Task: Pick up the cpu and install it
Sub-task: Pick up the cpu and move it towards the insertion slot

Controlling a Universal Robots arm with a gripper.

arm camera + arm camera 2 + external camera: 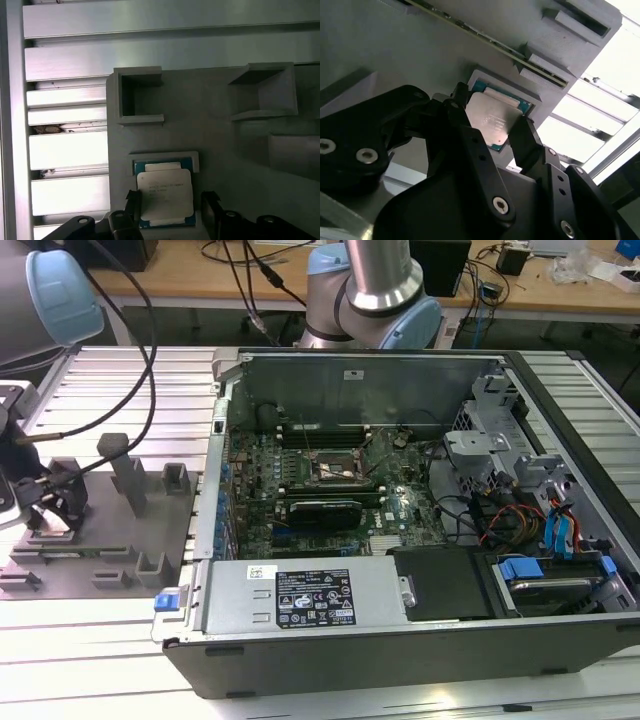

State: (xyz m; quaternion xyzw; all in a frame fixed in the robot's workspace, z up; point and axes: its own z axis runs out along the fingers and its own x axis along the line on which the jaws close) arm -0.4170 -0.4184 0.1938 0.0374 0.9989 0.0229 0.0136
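- Open computer case on exterior view's right; socket on its board, well apart from work.
- Grey fixture plate on exterior view's left; gripper low over it.
- Cpu flat in shallow recess of plate, metal top up.
- In both wrist views fingers spread, one each side of cpu, sliver of gap on one side (so not clamped, by my reading).
- Step in hand, judged: grasp. Centre over chip, close squarely on opposite edges, squeeze lightly, keep chip level so corner clears recess wall.
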